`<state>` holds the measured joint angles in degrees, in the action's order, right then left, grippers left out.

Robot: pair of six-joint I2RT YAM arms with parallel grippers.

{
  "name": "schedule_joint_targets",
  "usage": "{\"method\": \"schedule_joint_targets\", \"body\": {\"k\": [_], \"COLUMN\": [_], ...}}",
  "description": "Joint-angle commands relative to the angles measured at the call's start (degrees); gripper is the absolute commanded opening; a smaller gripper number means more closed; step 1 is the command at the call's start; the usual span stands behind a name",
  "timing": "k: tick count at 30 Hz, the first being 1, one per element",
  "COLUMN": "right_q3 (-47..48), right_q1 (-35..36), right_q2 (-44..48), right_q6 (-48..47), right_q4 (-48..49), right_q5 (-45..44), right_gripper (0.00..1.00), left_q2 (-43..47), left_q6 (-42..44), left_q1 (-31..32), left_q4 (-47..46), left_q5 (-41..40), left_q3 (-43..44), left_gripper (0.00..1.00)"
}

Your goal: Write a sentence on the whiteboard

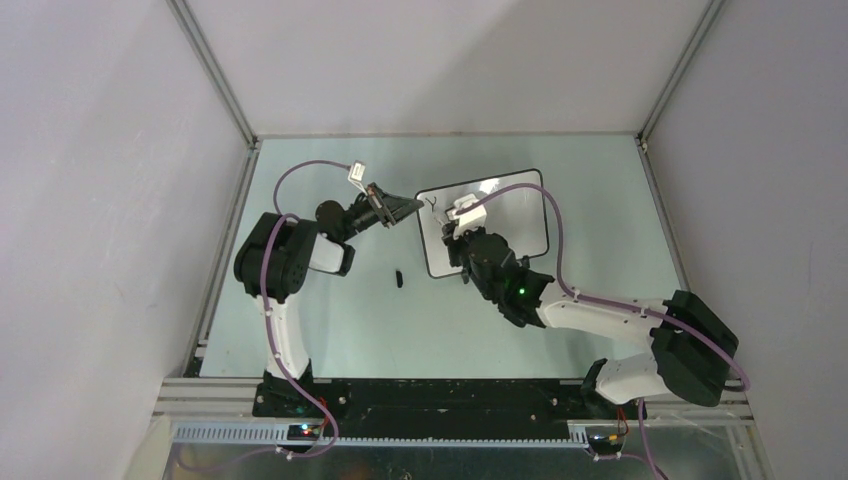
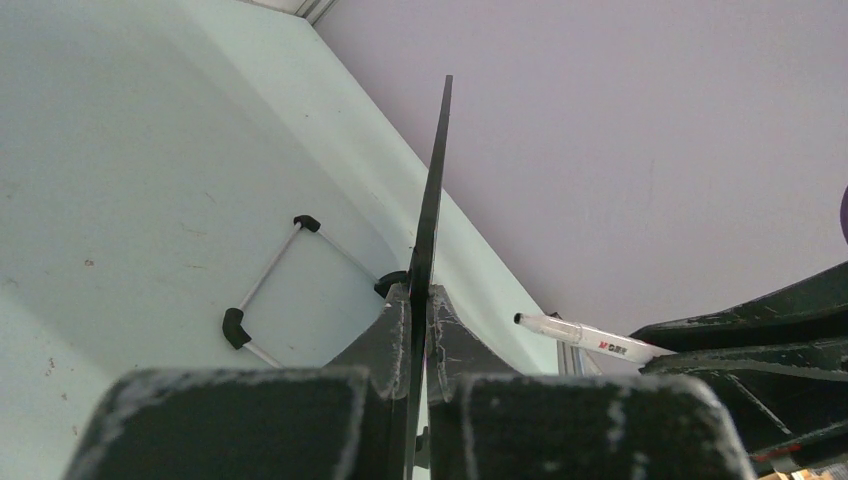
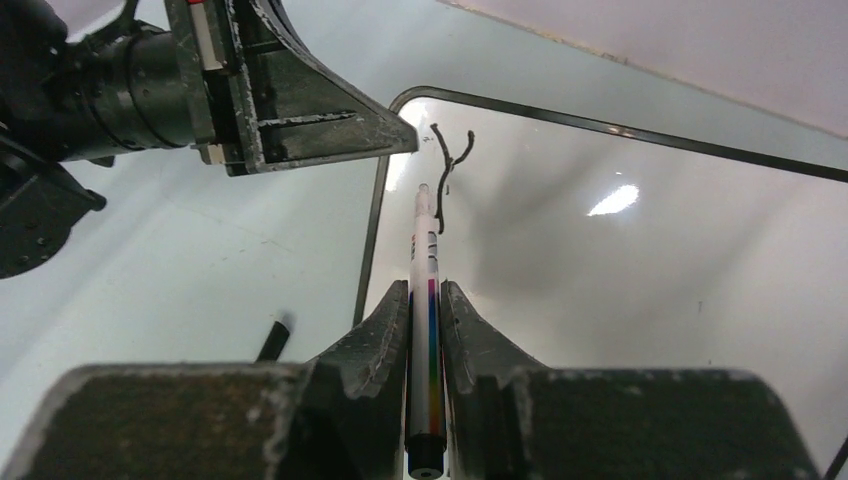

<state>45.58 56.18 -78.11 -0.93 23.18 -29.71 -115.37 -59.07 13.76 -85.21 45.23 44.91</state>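
The whiteboard (image 1: 510, 225) is held above the pale green table, white with a thin black frame. My left gripper (image 1: 408, 208) is shut on its left edge; in the left wrist view the jaws (image 2: 422, 300) pinch the thin black edge (image 2: 437, 180). My right gripper (image 1: 458, 228) is shut on a white marker (image 3: 425, 290) with a rainbow stripe. The marker's tip (image 3: 423, 190) hovers over the board (image 3: 620, 280) near its upper left corner. Of the sentence, only a black "Y" (image 3: 447, 165) shows beside the tip.
The black marker cap (image 1: 398, 277) lies on the table left of the board, and also shows in the right wrist view (image 3: 275, 338). A wire stand with black feet (image 2: 268, 290) shows beside the board's edge. Grey walls and aluminium rails enclose the table.
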Motion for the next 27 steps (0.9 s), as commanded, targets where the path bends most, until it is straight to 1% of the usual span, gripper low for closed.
{"method": "schedule_joint_targets", "body": {"k": [1,2,4,8,14,18,27], "right_q3": [3.4,4.0,6.7,8.3,8.4,9.9,11.0], "right_q1": [-0.2,-0.6,-0.9,-1.5,-3.7,-5.3,-5.8], "right_q2": [0.8,0.7,0.3,1.2,3.3,3.1,2.3], "right_q6": [5.0,6.9,8.6,10.5,13.0,11.8,10.1], "right_q4": [0.9,0.2,-3.9,-6.9,-9.6,-13.7,-16.3], "right_q5": [-0.3,0.4,2.4,0.8,1.7,8.6,7.6], "right_gripper": [0.19,0.11,0.00,0.00,0.00,0.00,0.00], "left_q2": [2.8,3.0,3.4,4.0,3.8,3.6,3.7], "left_q6": [-1.6,-1.5,-1.5,-1.4,-1.2,-1.2,-0.9], "left_q1": [0.7,0.7,0.7,0.7,0.8,0.7,0.8], "left_q4": [-2.4,-2.4,-2.4,-2.4,-2.4,-2.4,-2.4], "left_q5": [0.3,0.3,0.3,0.4,0.4,0.5,0.6], "left_q3": [0.5,0.3,0.2,-0.1,0.1,0.2,0.2], "left_gripper": [0.00,0.00,0.00,0.00,0.00,0.00,0.00]}}
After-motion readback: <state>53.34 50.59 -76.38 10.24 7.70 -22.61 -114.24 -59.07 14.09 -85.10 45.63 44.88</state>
